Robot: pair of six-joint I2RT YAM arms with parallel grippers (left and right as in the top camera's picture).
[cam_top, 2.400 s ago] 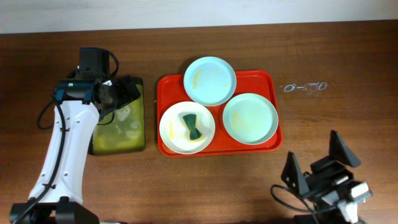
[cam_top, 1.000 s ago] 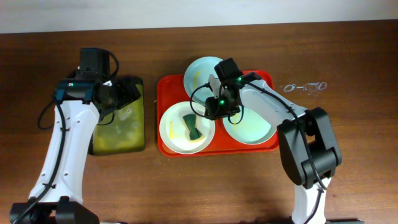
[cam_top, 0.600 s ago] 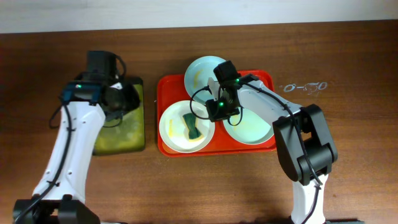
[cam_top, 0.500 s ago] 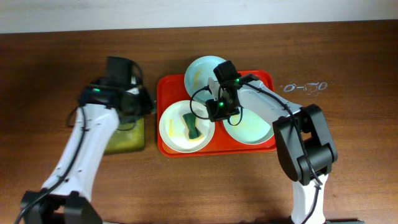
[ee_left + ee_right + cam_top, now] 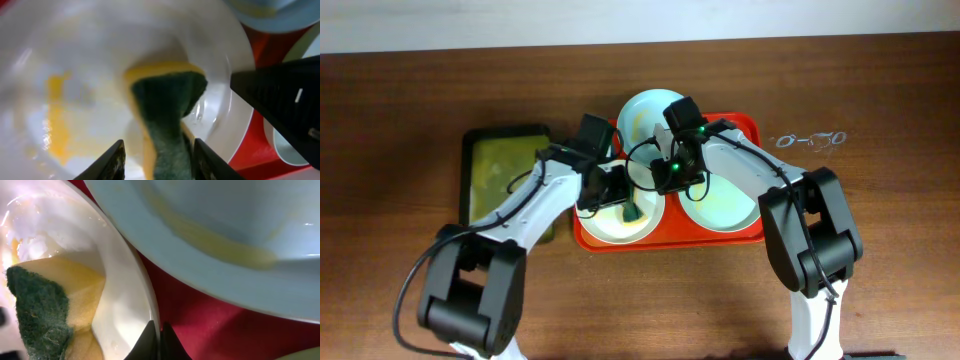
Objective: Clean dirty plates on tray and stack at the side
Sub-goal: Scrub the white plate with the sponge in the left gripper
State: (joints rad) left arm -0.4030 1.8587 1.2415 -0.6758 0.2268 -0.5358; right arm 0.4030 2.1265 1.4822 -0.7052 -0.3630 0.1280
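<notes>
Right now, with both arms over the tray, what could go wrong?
1. The right gripper pinches the white plate only by its thin rim. Scrubbing could make it slip or tip.
2. The left gripper flanks the sponge close beside the right one, so the two may collide.
3. The mint plate lies close to the pinched rim. Shifting the white plate could knock it.
</notes>
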